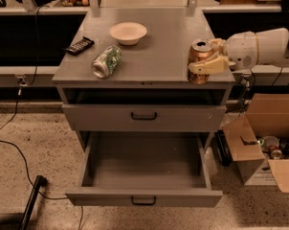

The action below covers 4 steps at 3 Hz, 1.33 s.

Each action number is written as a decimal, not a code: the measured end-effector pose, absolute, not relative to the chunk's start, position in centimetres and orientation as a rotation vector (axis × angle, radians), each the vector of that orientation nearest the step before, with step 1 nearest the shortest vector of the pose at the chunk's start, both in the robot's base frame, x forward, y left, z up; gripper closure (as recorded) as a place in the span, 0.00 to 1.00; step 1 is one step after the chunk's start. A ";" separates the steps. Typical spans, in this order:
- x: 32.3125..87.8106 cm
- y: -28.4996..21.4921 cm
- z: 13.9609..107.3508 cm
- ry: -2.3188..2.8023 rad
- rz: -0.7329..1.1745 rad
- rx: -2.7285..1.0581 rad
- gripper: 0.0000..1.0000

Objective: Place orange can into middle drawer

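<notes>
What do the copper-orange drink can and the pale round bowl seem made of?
Copper-orange drink can: probably metal, shiny, silver top; the gripper clasps it at a front corner of the cabinet top. Pale round bowl: matte, plastic or ceramic, unclear.

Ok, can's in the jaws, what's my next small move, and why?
Probably draw the gripper out past the front edge of the cabinet top, jaws closed. It holds the orange can at the top's right front corner; the middle drawer stands open below, further forward, so the can must clear the edge first.
</notes>
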<state>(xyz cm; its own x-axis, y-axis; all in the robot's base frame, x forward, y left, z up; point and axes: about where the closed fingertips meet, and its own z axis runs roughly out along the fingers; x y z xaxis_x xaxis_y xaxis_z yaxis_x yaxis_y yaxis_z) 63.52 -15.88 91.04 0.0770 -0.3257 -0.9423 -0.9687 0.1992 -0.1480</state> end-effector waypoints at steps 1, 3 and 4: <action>64.3 -15.3 91.2 1.445 0.808 -1.316 1.00; 65.4 -15.6 86.5 1.454 0.862 -1.189 1.00; 65.4 -15.6 86.8 1.454 0.862 -1.189 1.00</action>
<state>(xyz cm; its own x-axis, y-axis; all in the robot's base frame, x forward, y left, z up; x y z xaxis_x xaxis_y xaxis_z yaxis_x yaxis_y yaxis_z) 65.35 -15.56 86.81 0.0127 -0.2303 -0.9730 -0.9642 0.2548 -0.0729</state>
